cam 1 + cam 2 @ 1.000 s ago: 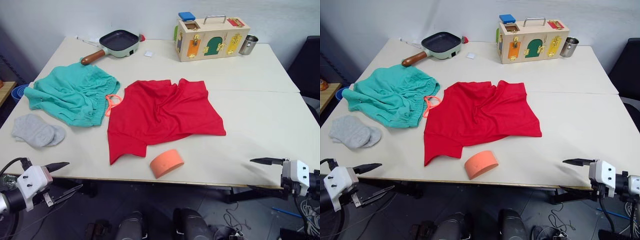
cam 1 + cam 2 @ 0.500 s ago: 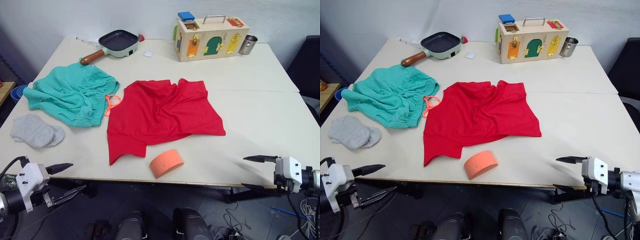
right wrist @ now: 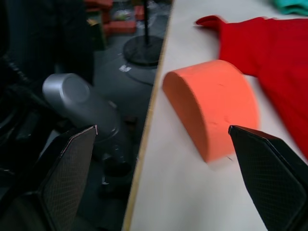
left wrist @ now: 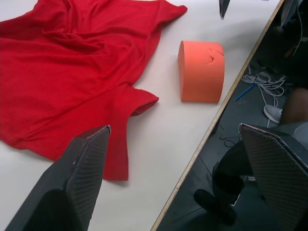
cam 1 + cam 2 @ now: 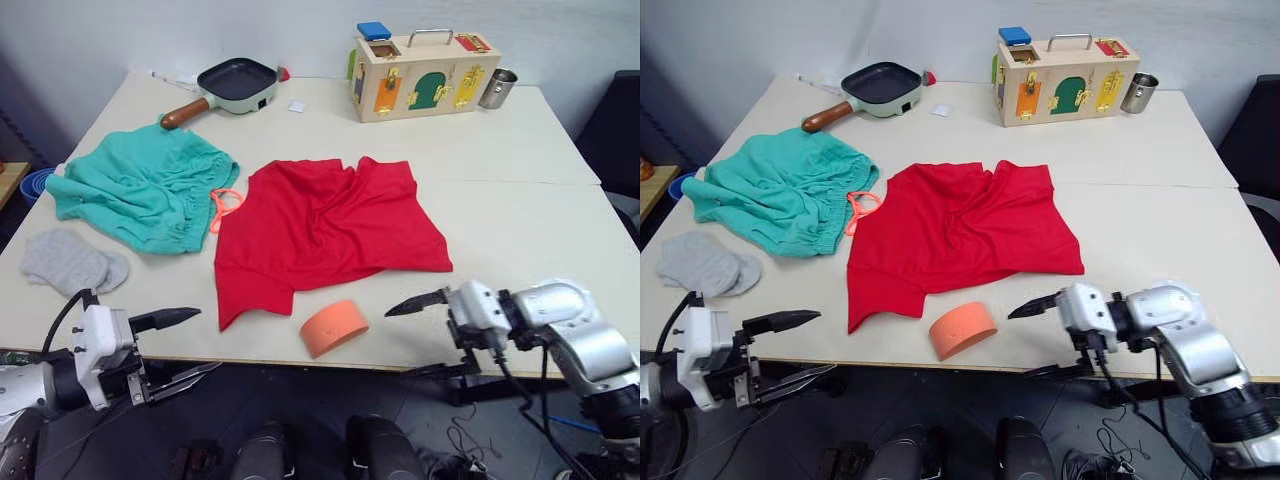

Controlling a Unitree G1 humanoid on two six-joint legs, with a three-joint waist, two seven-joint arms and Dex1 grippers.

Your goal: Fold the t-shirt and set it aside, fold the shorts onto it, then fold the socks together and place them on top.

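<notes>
Pan [image 5: 238, 80] and metal cup [image 5: 496, 88] sit on table [image 5: 520, 240].

On the table [image 5: 520, 150] lie one red t-shirt [image 5: 325, 230], one pair of teal shorts [image 5: 140, 190], two grey socks [image 5: 72, 262], one orange foam block [image 5: 333, 326], one frying pan [image 5: 232, 85], one wooden latch box [image 5: 420, 75], one metal cup [image 5: 496, 88] and one small white square [image 5: 297, 105]
</notes>
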